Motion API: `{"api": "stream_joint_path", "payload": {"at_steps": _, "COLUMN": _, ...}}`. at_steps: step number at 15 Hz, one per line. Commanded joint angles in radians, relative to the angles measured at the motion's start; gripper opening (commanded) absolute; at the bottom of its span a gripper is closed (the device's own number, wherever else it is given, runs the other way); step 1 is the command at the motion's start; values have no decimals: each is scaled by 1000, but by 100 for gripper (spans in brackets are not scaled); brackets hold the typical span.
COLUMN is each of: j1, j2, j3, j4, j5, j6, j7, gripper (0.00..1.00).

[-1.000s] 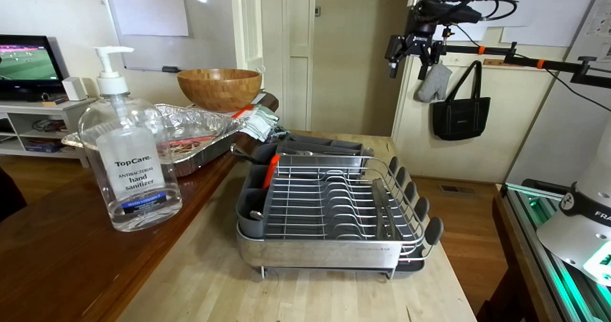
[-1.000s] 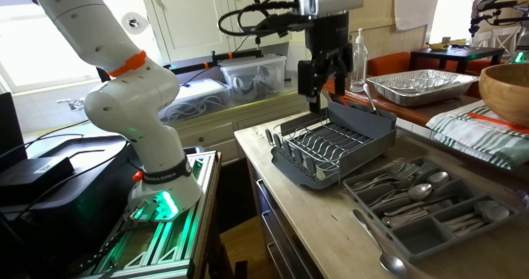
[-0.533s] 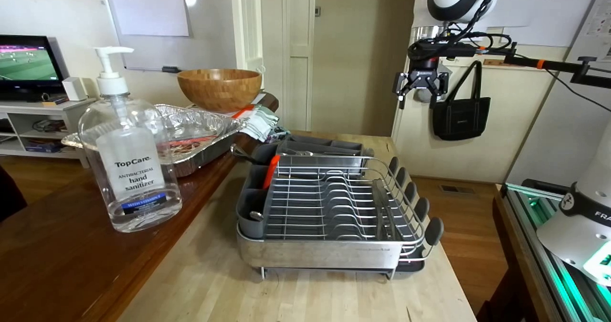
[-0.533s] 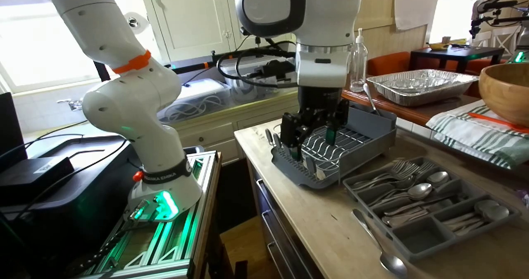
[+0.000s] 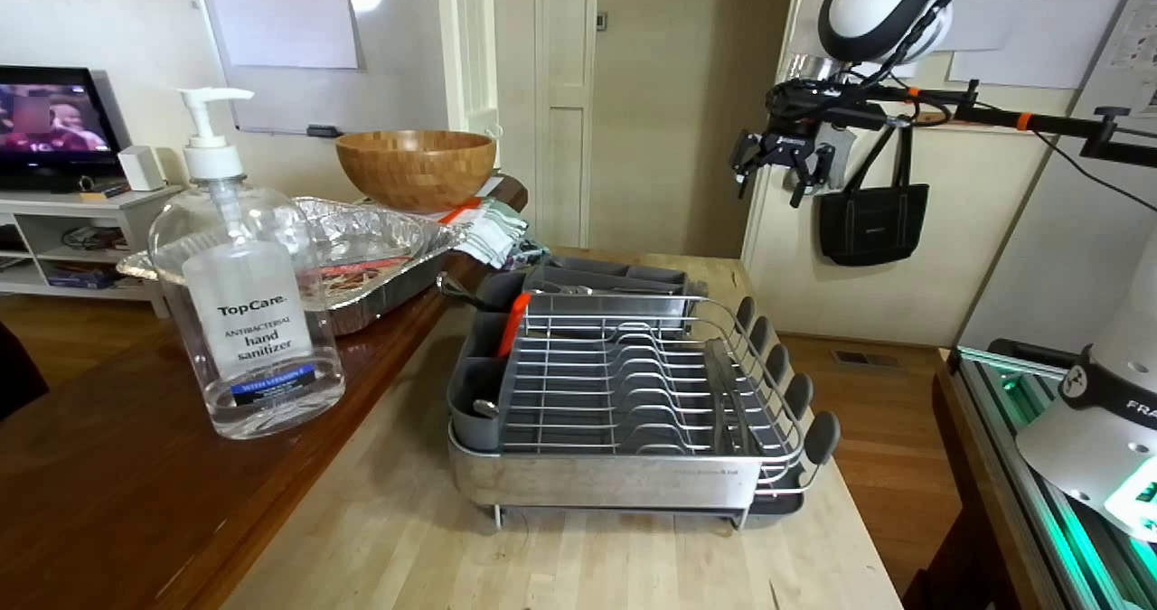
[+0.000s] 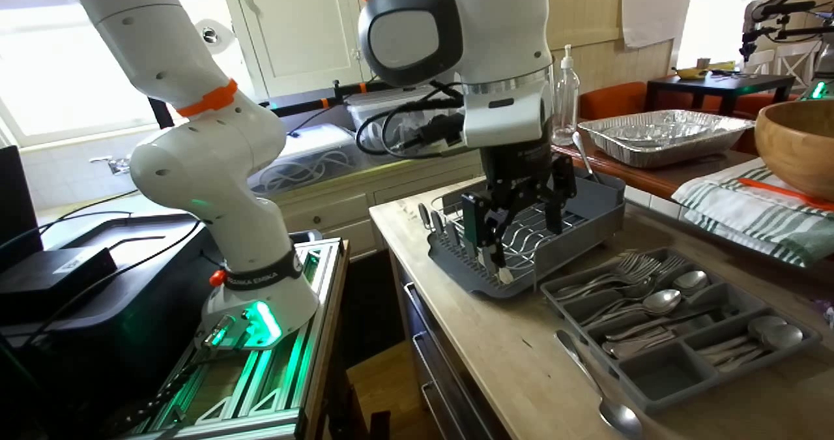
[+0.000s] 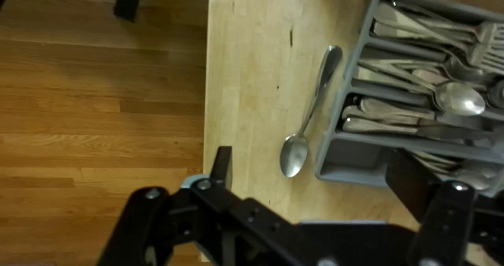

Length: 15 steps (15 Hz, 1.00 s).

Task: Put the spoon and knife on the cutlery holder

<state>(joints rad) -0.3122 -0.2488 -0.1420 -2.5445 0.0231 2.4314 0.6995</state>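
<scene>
At the left in an exterior view stood the white robot arm (image 6: 208, 160), and right of its base the gripper (image 6: 524, 239) hung tilted, hiding part of the dish rack (image 6: 580, 246). Its jaws stood wide apart and held nothing. Long flat cutlery (image 5: 721, 375), its exact kind unclear, lay inside the rack. Farther right and nearer, the spoon (image 7: 309, 114) lay on the wooden counter (image 6: 492, 332), lower than the gripper and well apart from it, just beside the left side of the cutlery tray (image 6: 668, 371). In the wrist view, the spoon lay between the fingertips (image 7: 222, 163): the left one showed at the counter's edge, then came the spoon, its bowl end nearer the gripper, then the tray, partly hidden behind the right one. Knives (image 7: 378, 127) lay together in one compartment of that tray, with forks (image 7: 481, 56) and other spoons (image 7: 458, 99) in compartments beyond. Farther still, from left to right, were a foil pan (image 6: 645, 154), a striped towel (image 6: 736, 212) and, at the right edge, a wooden bowl (image 6: 798, 156).
</scene>
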Motion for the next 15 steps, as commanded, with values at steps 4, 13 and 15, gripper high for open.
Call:
{"api": "stream_joint_path", "payload": {"at_steps": 4, "j1": -12, "j2": 102, "j3": -22, "j4": -198, "j5": 94, "j6": 481, "j7": 71, "gripper": 100}}
{"api": "stream_joint_path", "payload": {"at_steps": 13, "j1": -8, "j2": 212, "j3": -26, "j4": -205, "j5": 133, "j6": 603, "j7": 68, "gripper": 100}}
{"api": "stream_joint_path", "payload": {"at_steps": 15, "j1": 0, "j2": 238, "j3": -28, "j4": -199, "j5": 175, "j6": 630, "j7": 64, "gripper": 100}}
